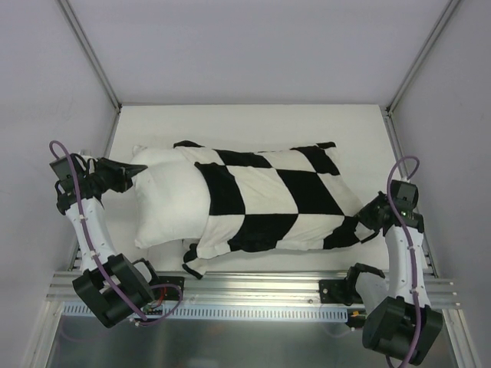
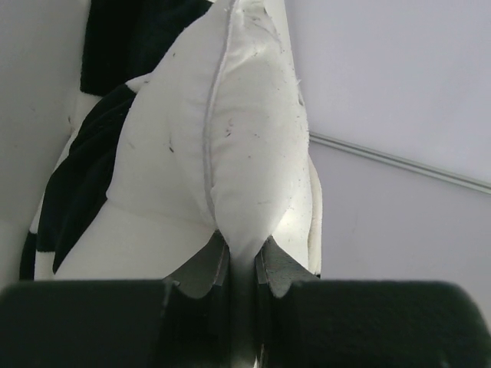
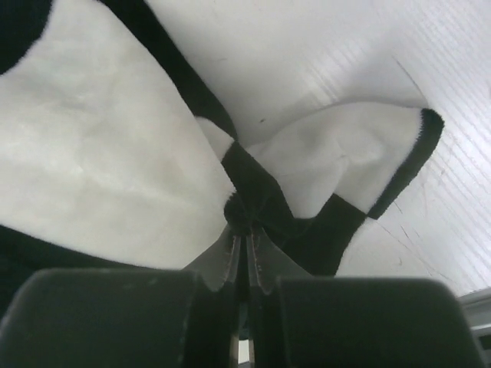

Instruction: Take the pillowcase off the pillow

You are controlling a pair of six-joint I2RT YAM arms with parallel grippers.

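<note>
Pinches at both ends: pillow (image 1: 165,203) corner, left, in left gripper (image 1: 140,171); pillowcase (image 1: 268,199) corner, near right, in right gripper (image 1: 367,220). Draw apart slowly, grips firm.

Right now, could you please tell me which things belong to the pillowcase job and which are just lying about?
In the job: checkered pillowcase; white pillow; left gripper, shut on the pillow's corner; right gripper, shut on the pillowcase's corner.
Just there: table; aluminium rail at its near edge.
</note>
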